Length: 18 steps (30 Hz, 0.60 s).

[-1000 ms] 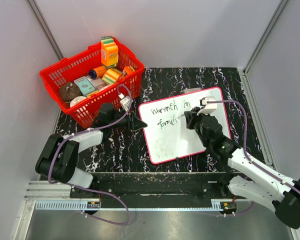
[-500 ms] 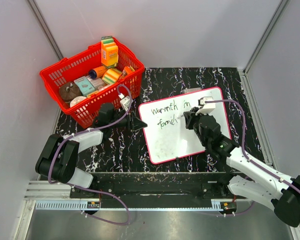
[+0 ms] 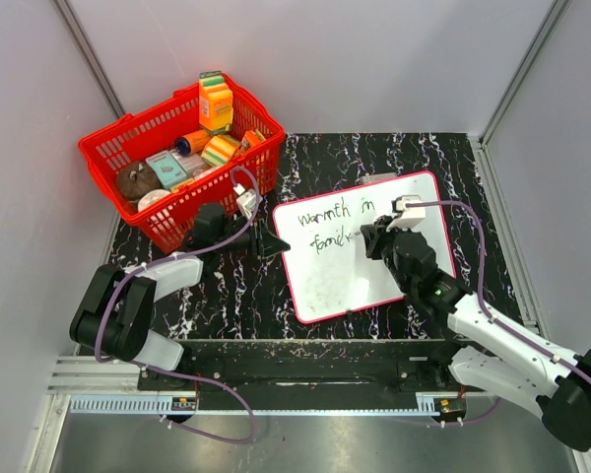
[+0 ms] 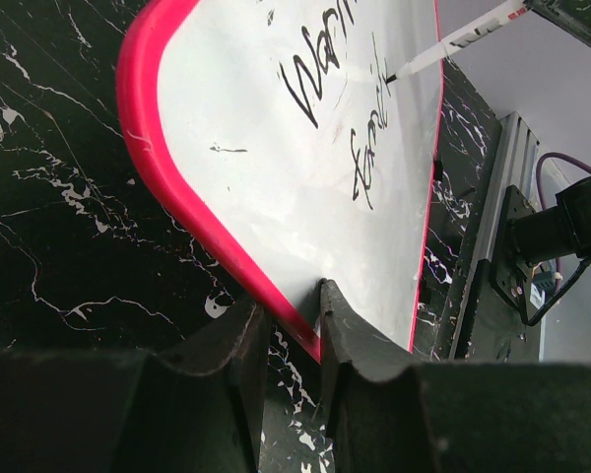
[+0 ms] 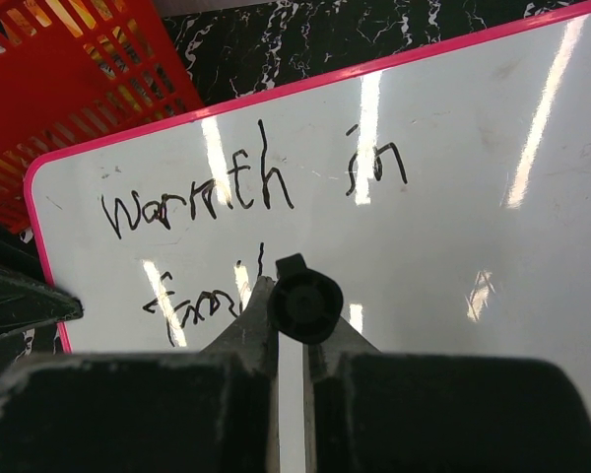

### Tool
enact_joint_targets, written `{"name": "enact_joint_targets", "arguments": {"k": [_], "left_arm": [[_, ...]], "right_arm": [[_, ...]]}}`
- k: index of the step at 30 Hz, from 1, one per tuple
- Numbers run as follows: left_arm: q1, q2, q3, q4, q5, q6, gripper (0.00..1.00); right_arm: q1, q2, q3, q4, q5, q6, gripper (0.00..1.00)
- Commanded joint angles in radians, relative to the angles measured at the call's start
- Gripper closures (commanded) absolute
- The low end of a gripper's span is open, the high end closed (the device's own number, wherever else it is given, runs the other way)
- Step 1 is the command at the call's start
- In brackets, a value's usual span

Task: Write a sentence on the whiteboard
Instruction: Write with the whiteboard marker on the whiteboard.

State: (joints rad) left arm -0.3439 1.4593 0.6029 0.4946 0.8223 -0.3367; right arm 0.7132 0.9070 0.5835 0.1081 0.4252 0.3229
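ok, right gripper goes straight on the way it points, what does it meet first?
The white, pink-framed whiteboard. The right gripper is shut on a white marker whose tip appears to touch the board by the second written line.

One whiteboard (image 3: 345,281), one basket (image 3: 202,197) and one marker (image 4: 453,41) are counted; the basket's packed goods (image 3: 192,148) cannot be counted exactly.

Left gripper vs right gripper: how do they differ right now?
1. Grip: the left gripper pinches the pink-framed edge of the whiteboard; the right gripper is shut on a marker.
2. Pose: the left gripper lies low at the board's edge; the right gripper hangs over the board, marker tip at the second line of writing.
Shared: both are black two-finger grippers working on the same board.
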Motion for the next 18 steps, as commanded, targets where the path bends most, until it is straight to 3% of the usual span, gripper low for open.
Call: {"name": "enact_joint_targets", "arguments": {"k": [1, 18], "left_arm": [[-0.023, -0.002, 0.012, -0.025, -0.055, 0.120, 1.00], [-0.024, -0.002, 0.012, -0.027, -0.057, 0.122, 1.00]], "right_arm": [[-0.006, -0.013, -0.028, -0.012, -0.026, 0.028, 1.00], [-0.006, -0.068, -0.060, -0.084, -0.095, 0.076, 1.00]]}}
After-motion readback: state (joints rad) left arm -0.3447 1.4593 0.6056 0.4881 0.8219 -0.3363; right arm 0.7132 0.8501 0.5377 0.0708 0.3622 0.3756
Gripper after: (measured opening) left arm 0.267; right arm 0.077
